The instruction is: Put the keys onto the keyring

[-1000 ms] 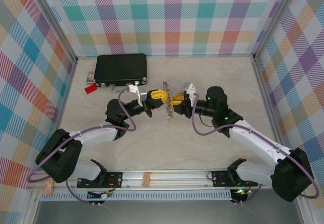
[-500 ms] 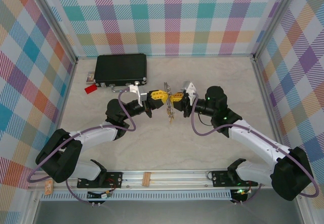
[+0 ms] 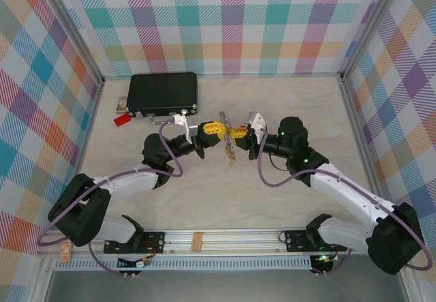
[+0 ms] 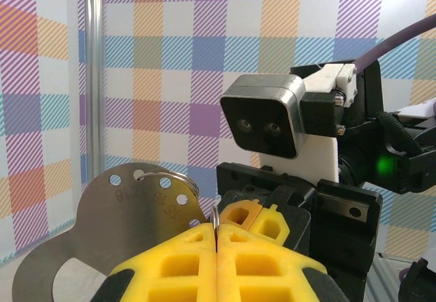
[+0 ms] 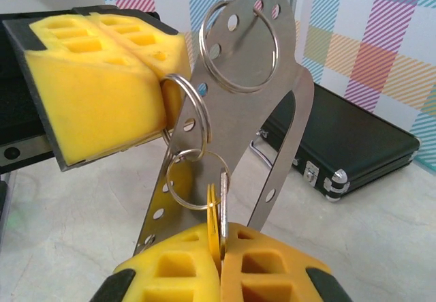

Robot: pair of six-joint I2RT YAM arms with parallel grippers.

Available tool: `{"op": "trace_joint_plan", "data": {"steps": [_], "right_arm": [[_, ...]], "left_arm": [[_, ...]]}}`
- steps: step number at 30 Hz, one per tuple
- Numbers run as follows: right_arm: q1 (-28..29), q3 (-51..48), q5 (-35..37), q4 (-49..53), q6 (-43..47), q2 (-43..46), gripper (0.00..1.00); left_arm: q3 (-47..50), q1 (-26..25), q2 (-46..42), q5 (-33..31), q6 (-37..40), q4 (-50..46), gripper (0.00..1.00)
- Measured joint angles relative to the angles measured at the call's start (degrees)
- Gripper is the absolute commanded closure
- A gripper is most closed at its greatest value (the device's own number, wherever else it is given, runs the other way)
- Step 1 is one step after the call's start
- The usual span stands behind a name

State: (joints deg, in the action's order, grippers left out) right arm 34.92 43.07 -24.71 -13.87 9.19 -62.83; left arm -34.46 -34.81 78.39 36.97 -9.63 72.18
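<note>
**Top view:** left claw (image 3: 215,130) and right claw (image 3: 239,133) meet nearly tip to tip, raised over the middle of the worktop (image 3: 225,200). The keys (image 3: 230,155) dangle just below, between them. Black case (image 3: 163,93) and red tag (image 3: 122,119) sit back left, well apart from the work.

**Left wrist view:** left claw pinched fully shut, with a thin edge of the keyring (image 4: 215,215) caught in the seam between its yellow pads. A perforated metal plate (image 4: 129,213) stands just beside the pads, with another loop through its top holes. The right claw faces it, close.

**Right wrist view:** right claw clamped tight on one key (image 5: 216,217), seen edge-on and yellowish. That key appears to hang from a lower loop (image 5: 197,179), which links into the keyring held at the left claw's pads. A big loop (image 5: 238,46) sits through the plate's upper holes. Which loops interlock where they overlap is hard to tell.

**Risks, as I judge them:**
- The left grip is on bare wire only, so any pull or twist from the right arm could pop the keyring out of the pads.
- The key is held by its flat sides, so it may pivot or slide out.
- Loops and plate crowd together — a snag in a plate hole could drag the whole bunch.
- The loose keys could swing and block the view.
</note>
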Motion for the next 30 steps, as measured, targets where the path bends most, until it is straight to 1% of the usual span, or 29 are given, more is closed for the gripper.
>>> {"op": "trace_joint_plan", "data": {"steps": [13, 30], "right_arm": [[0.0, 3.5, 1.8, 6.3, 2.5, 1.3, 1.00], [0.0, 5.5, 3.6, 8.8, 4.0, 3.2, 1.00]], "left_arm": [[0.0, 0.0, 0.7, 1.0, 0.0, 0.0, 1.00], [-0.1, 0.0, 1.1, 1.5, 0.7, -1.7, 1.00]]}}
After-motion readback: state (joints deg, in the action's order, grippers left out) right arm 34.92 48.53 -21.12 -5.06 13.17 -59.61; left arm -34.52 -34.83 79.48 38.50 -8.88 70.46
